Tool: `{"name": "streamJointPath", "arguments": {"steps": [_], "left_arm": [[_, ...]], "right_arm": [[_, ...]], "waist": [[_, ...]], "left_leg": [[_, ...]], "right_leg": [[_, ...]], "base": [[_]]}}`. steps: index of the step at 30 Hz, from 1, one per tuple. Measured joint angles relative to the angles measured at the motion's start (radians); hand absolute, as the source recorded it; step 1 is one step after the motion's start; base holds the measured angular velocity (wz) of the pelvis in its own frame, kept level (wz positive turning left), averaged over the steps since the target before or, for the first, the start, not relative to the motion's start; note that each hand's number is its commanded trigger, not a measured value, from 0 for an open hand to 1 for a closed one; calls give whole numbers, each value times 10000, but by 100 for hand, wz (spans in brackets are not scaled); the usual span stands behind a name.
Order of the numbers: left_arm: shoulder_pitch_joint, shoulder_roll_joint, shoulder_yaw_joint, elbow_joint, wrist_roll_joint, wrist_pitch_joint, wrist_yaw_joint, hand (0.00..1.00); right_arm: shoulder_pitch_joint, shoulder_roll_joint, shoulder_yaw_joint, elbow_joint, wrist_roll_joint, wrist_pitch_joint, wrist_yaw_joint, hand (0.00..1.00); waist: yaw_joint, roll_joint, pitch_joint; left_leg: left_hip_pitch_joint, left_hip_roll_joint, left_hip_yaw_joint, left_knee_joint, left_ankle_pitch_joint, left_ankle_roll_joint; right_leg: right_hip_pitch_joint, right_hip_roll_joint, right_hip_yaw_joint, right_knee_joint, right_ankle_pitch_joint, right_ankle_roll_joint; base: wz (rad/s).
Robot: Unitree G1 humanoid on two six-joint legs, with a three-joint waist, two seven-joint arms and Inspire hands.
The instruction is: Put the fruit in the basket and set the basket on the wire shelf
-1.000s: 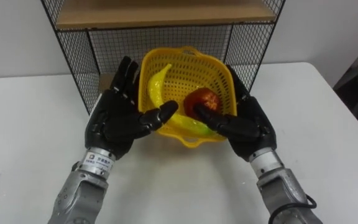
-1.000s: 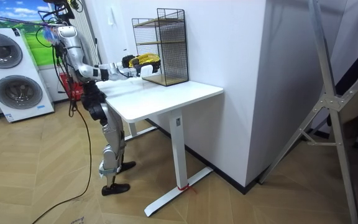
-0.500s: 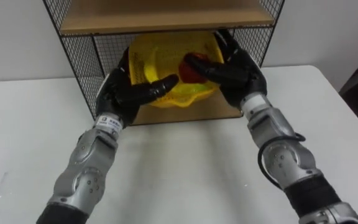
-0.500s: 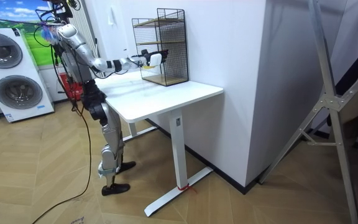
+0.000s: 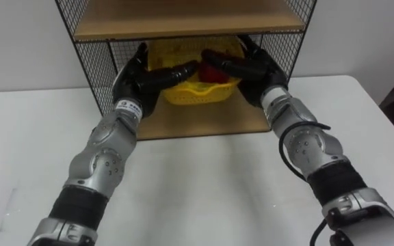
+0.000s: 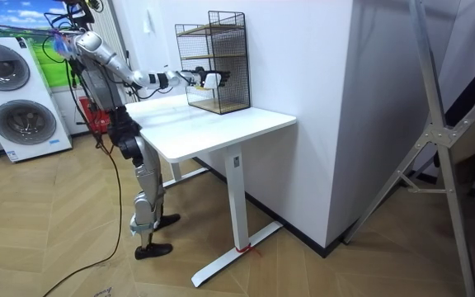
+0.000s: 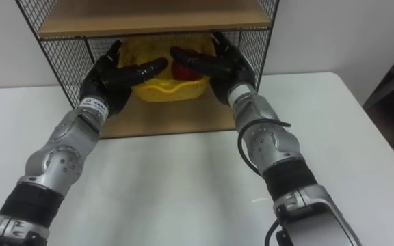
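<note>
Basket [image 5: 195, 92]: in lower level of shelf [image 5: 183, 20], red fruit [image 5: 213, 74] inside.
Left hand [image 5: 137, 75]: fingers straight, flat against basket's left side.
Right hand [image 5: 255, 68]: fingers straight, flat against right side.

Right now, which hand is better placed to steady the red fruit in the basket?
Probably the right hand: its thumb reaches over the yellow basket rim right beside the red fruit, while the left hand presses the opposite side.
</note>
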Motion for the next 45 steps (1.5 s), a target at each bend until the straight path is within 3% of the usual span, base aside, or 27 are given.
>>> {"name": "streamJointPath", "arguments": {"steps": [2,8,19,24,29,32,34,39,42,45], "left_arm": [[-47,20,6,90,172,113,3,0],[-325,-20,3,750,202,374,2,0],[-272,52,44,987,205,512,-7,0],[268,80,146,982,1164,500,-9,0],[598,81,146,856,1308,500,70,0],[847,121,189,317,1317,473,193,0],[1090,135,278,-31,1396,457,181,0],[2743,263,346,-1593,1739,193,133,0],[3411,305,347,-2142,2091,197,133,0],[3590,373,397,-2452,2162,198,152,0]], "right_arm": [[-195,166,-187,422,0,115,-71,0],[-552,233,-258,1215,-9,268,-190,0],[-342,77,-259,1906,-6,629,106,0],[225,20,-259,1888,-444,624,422,0],[594,-88,-191,1267,-851,600,437,0],[1111,-149,-187,645,-1324,600,532,0],[1584,-175,-195,17,-1648,600,541,0],[3161,-240,-200,-2091,-2206,589,662,0],[3540,-285,-257,-2585,-2216,590,886,0],[3617,-288,-413,-2641,-2226,591,974,0]], "waist": [[-16,93,-35],[-20,282,33],[25,264,55],[18,244,53],[50,214,24],[98,111,-43],[148,26,-146],[248,-227,-294],[221,-234,-292],[226,-219,-251]], "left_leg": [[20,-10,13,-35,16,10],[65,-41,30,-241,124,8],[125,-48,31,-303,153,-7],[126,-41,59,-299,152,-7],[83,-43,55,-300,157,-4],[132,-43,51,-300,159,-6],[188,-41,65,-310,159,-7],[561,-50,63,-476,166,-44],[554,-33,5,-469,150,-98],[539,-39,-80,-434,162,-96]], "right_leg": [[2,-8,-5,1,2,3],[-25,-31,45,-1,5,7],[-33,-16,124,-12,-5,2],[-62,-17,118,-5,-5,2],[-115,-27,106,24,0,-3],[-53,-30,105,38,0,-3],[-9,-32,115,17,-1,-3],[325,-46,153,-14,-56,15],[370,-30,92,-80,-82,126],[455,55,15,-189,-22,124]], "base": [[0],[0],[0],[0],[0],[0],[-3],[-2],[6],[9]]}}
